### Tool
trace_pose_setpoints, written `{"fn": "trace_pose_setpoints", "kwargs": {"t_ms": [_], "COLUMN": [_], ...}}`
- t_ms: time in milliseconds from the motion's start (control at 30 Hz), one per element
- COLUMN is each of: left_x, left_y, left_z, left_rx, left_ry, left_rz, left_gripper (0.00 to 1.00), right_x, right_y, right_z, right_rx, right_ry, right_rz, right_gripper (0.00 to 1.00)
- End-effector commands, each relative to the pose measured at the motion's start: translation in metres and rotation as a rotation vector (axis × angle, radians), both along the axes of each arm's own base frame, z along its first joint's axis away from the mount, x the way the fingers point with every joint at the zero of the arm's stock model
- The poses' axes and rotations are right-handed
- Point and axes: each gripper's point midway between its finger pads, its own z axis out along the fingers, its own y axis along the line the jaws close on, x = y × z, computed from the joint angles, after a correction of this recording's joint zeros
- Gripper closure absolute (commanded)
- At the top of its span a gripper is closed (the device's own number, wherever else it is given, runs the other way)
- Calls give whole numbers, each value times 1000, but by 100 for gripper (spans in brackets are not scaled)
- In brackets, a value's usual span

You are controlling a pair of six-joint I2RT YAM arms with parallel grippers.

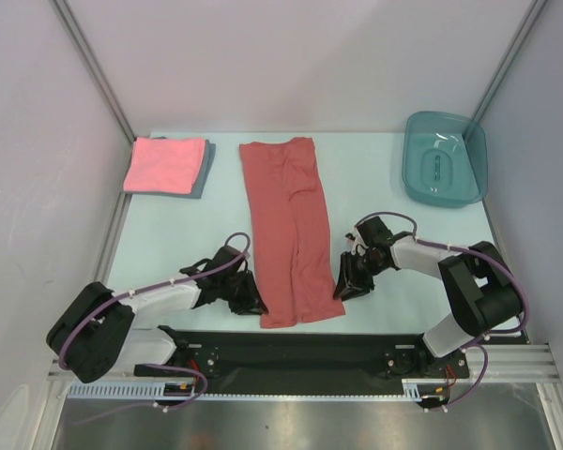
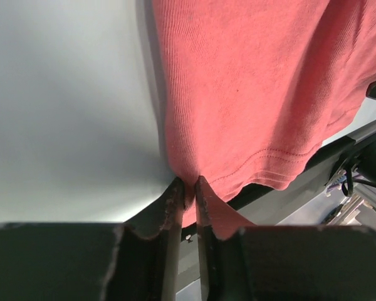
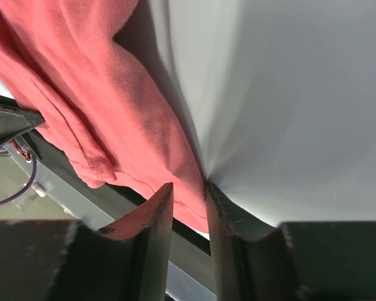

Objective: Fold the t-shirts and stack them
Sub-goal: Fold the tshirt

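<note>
A brick-red t-shirt [image 1: 286,225] lies folded into a long strip down the middle of the table, its hem at the near edge. My left gripper [image 1: 251,305] sits at the strip's near left corner. In the left wrist view the jaws of the left gripper [image 2: 188,183] are pinched on the hem corner of the red t-shirt [image 2: 257,94]. My right gripper [image 1: 342,286] is at the near right corner. In the right wrist view the right gripper [image 3: 188,187] stands narrowly apart with the edge of the red t-shirt [image 3: 113,94] between its fingers. A folded pink t-shirt [image 1: 162,163] rests on a folded grey-blue t-shirt [image 1: 207,161] at the back left.
A teal translucent tub [image 1: 445,157] stands at the back right corner. The black base rail [image 1: 310,352] runs along the near edge just below the shirt's hem. Grey walls close in the table [image 1: 178,234] at left, back and right.
</note>
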Motion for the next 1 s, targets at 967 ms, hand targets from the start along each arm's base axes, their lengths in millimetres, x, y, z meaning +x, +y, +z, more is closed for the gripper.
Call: {"fn": "trace_pose_setpoints", "kwargs": {"t_ms": [967], "left_x": [-14], "left_y": [34], "left_z": [-13], "left_rx": [83], "left_ry": [-43], "left_rz": [55], "left_gripper": [100], "right_x": [-19], "right_y": [-32], "right_z": [-8], "right_rx": [-107], "right_ry": [-29], "right_rz": [-115], "right_gripper": [100]}}
